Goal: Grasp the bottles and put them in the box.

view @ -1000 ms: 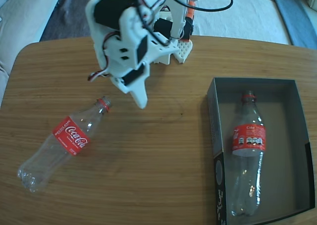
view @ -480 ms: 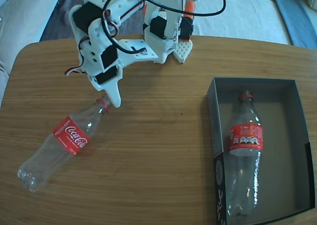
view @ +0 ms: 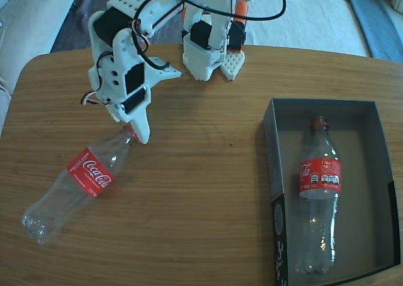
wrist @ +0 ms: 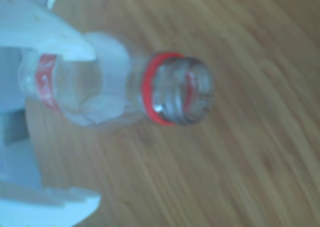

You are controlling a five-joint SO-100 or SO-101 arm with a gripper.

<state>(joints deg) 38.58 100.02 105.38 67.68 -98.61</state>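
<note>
While one clear plastic Coca-Cola bottle with a red label [view: 318,204] already lies lengthwise inside the shallow cardboard box [view: 271,166] at the fixed view's four o'clock, its neck pointing to twelve, the second clear Coca-Cola bottle [view: 79,182] lies on the wooden table [view: 201,204] at about eight o'clock, base toward seven and open neck toward one. Down comes the white printed gripper [view: 138,133] — its tip sits right at that red neck ring, touching or just beside it; from this view I cannot tell which.

The wrist view settles the pincer: the white fingers [wrist: 55,42] stand spread wide, one at eleven o'clock of the picture and one at seven, with the bottle's shoulder [wrist: 100,87] between them and the uncapped mouth at centre. Nothing is clamped yet.

My read on handling: an empty, uncapped bottle is feather-light, slick and round, so it will likely roll or skid away at the first nudge, and the thin wall should dent under a hard squeeze. The stiff spot looks to be the threaded neck below the ring — take hold there or on the shoulder just behind it, with the fingers closing across the bottle's axis. The free space in the box lies to the three o'clock side of the bottle already in it.
</note>
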